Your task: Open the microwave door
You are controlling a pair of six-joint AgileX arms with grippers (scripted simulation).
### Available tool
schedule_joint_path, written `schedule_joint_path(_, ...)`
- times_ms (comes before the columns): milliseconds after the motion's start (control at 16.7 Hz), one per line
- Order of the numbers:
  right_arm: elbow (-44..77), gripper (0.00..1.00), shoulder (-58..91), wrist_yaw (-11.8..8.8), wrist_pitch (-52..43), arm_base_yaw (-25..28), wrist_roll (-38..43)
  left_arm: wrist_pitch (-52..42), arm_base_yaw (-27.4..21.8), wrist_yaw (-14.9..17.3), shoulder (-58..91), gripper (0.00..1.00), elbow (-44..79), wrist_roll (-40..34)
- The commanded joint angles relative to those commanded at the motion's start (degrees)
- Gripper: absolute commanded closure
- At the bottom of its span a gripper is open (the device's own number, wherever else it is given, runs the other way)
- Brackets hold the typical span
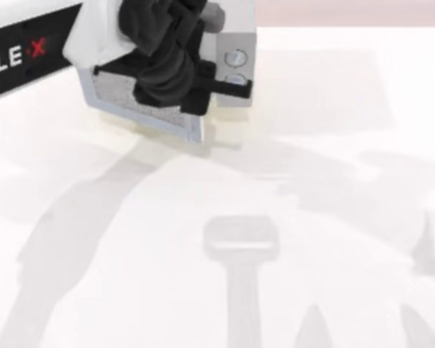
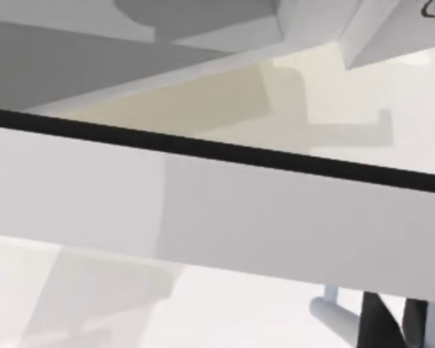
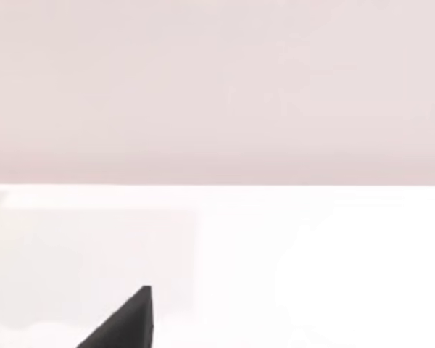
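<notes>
Fingers of the left gripper (image 1: 228, 88) are at the outer side of the microwave door (image 1: 148, 109), swung partly open, by its handle edge; whether they clamp anything cannot be told. Risk: slipping off the door edge stalls the swing. Right arm parked, unseen.

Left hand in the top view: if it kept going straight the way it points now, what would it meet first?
Probably the microwave door: the left hand points down at the swung-out door, left of the knob panel. Depth is unclear.
</notes>
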Motion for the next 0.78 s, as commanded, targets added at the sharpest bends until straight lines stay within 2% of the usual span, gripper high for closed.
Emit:
schedule_joint_path(420,0.0,0.0,0.0,0.0,0.0,0.0,0.0,0.12,-0.28,0.45,0.03,1.0,-0.26,-0.04)
schedule_joint_path(780,0.0,0.0,0.0,0.0,0.0,0.0,0.0,1.86,1.58,3.71,-4.27,1.0,-5.92,6.51)
